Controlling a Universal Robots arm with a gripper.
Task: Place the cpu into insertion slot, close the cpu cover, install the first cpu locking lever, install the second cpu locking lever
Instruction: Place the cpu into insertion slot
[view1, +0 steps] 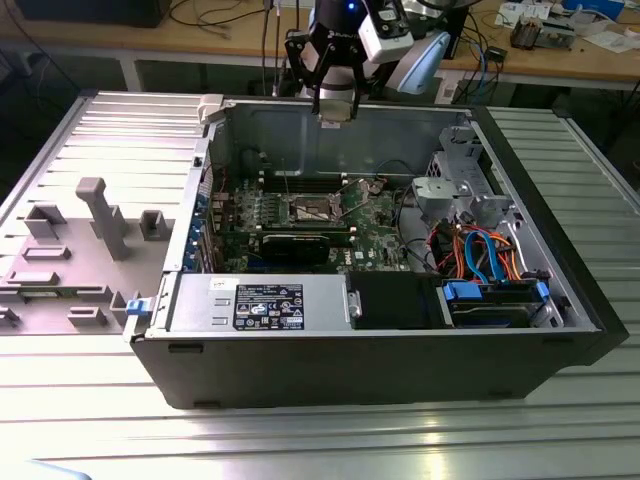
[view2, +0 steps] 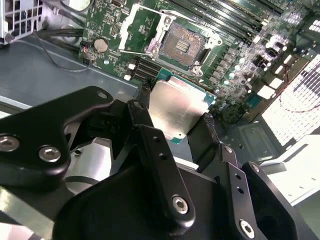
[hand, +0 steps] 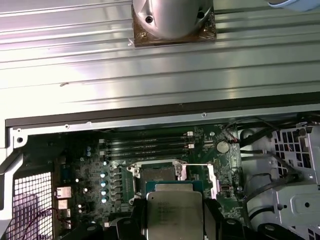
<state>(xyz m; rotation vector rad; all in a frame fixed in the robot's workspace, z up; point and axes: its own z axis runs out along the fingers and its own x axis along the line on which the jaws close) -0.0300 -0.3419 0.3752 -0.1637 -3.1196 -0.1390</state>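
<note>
End effector (view2: 176, 116) clamped on opposite edges of the cpu (view2: 175, 102), a flat square with brushed silver lid, suspended above the green motherboard (view2: 100, 25) near the uncovered, dark-centred insertion slot (view2: 182, 46); wrist pointing downward.

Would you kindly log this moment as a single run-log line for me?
gripper: shut on cpu | cpu: held clear of insertion slot | insertion slot: empty | cpu cover: open
</note>
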